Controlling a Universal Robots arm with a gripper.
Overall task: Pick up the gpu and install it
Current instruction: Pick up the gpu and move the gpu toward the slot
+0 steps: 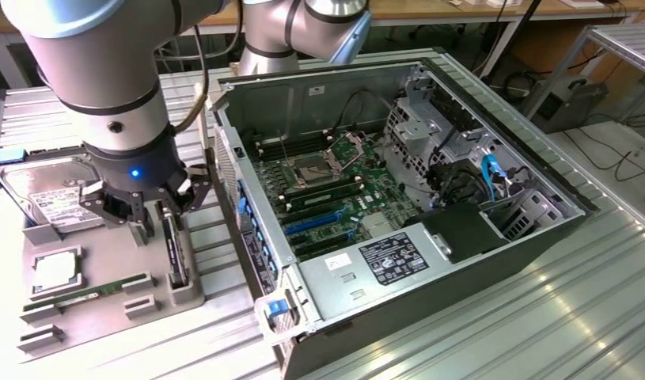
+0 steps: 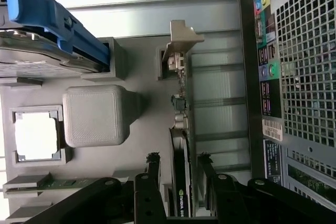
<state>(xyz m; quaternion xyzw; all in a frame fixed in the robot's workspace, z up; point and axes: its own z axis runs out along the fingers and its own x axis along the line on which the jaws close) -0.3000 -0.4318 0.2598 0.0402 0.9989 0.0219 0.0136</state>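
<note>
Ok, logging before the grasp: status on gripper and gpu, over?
Gripper low over the tray, jaws open, straddling the gpu. Gpu upright in its tray slot, not gripped. No obstruction seen.

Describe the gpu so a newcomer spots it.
On the exterior view's left of the PC case sits a grey tray. At its case-side edge, below the hand, stands the gpu: the only thin black card on edge, unlike the silver hard drive.
</note>
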